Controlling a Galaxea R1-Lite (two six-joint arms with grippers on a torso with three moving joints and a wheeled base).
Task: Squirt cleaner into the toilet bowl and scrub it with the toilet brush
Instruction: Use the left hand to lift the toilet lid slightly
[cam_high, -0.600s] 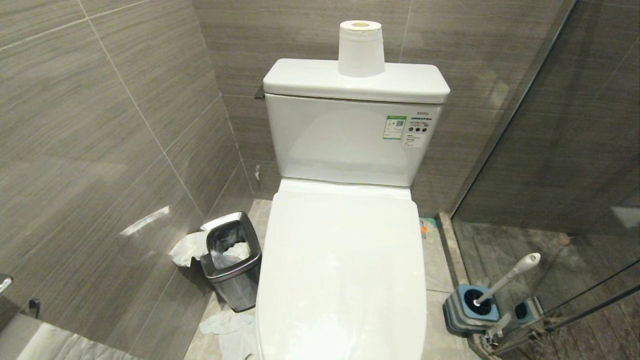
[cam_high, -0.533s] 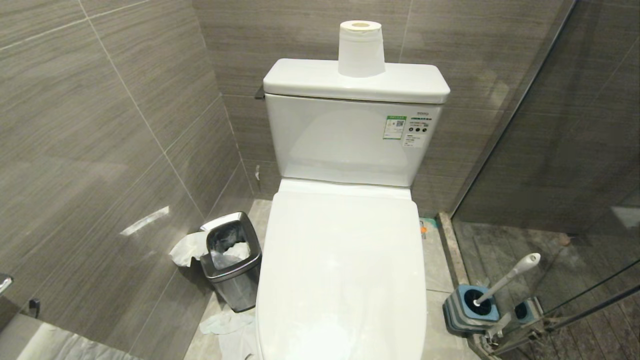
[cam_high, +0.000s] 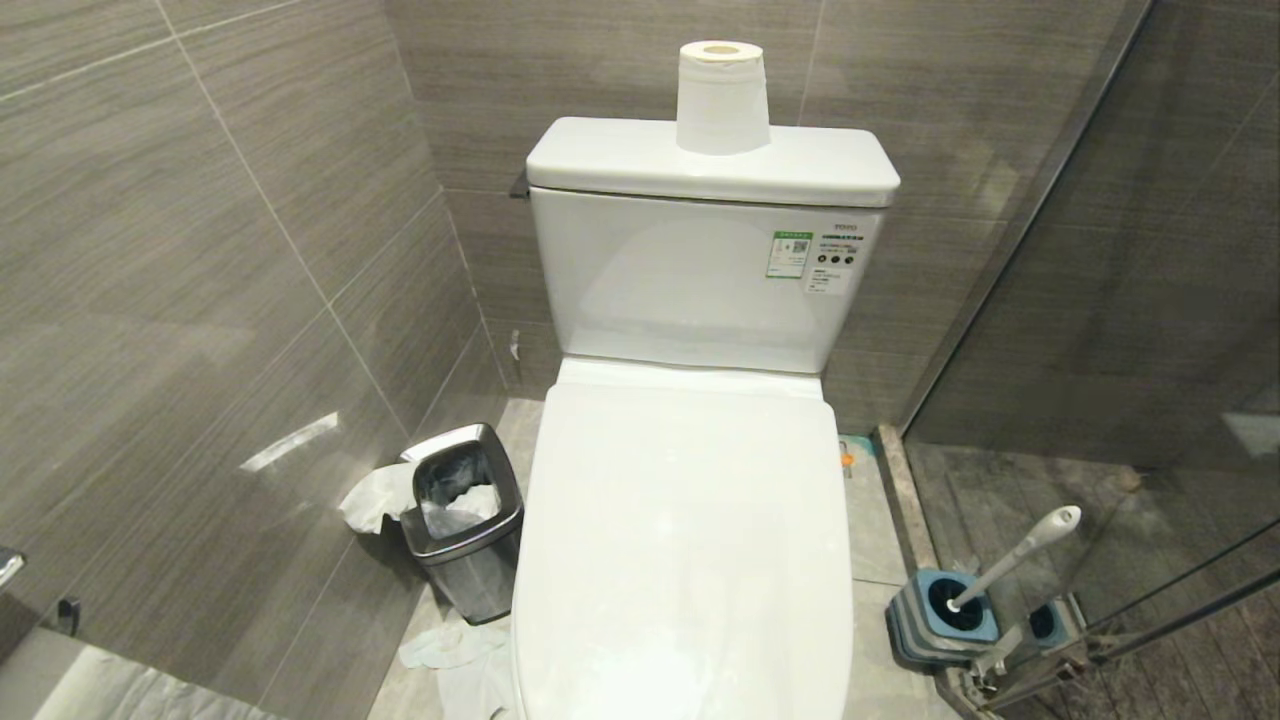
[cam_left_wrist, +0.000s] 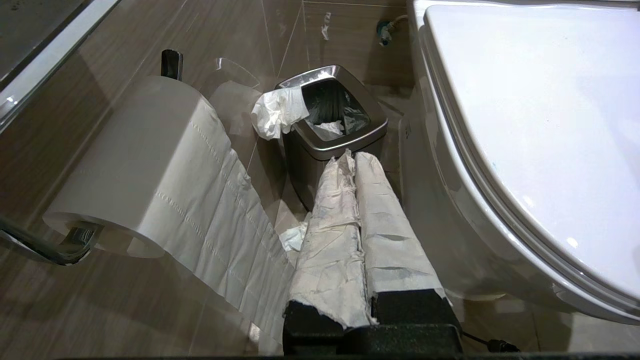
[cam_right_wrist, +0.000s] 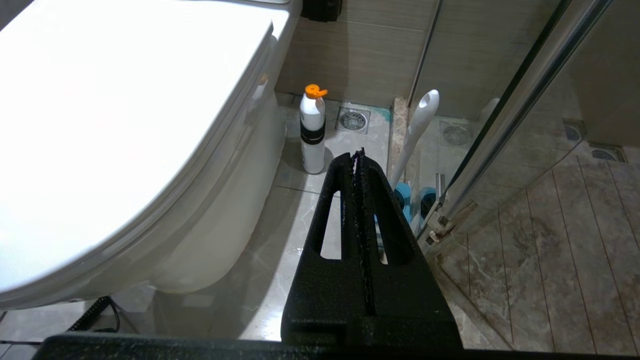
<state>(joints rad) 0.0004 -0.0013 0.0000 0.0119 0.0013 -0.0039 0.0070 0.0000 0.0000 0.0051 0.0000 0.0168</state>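
Both grippers are clenched on nothing. The left gripper (cam_left_wrist: 356, 159), its fingers wrapped in white paper and pressed together, shows at the lower centre of its wrist view, pointing at the steel waste bin (cam_left_wrist: 332, 132), with a hanging paper roll (cam_left_wrist: 135, 165) at the left of that frame. The right gripper (cam_right_wrist: 359, 155), black jaws shut tight, sits at the bottom centre of its own view, aimed at the floor beside the toilet. Neither arm shows in the head view.

Just past the right fingertips stands a white bottle with an orange cap (cam_right_wrist: 313, 131), likely the cleaner's container, and to its right the toilet brush (cam_right_wrist: 417, 131) leans in its blue-topped holder (cam_high: 945, 612), at the lower right of the head view.

The toilet bowl (cam_high: 685, 540) fills the centre of that view with its lid (cam_high: 690, 480) down, so nothing can go in yet. I'd say the first job is lifting that lid: open a gripper, hook the front edge from below, and swing it up gently until it leans on the tank (cam_high: 700, 280), minding the spare roll (cam_high: 722, 95) on top. The right gripper is best placed for bottle and brush.
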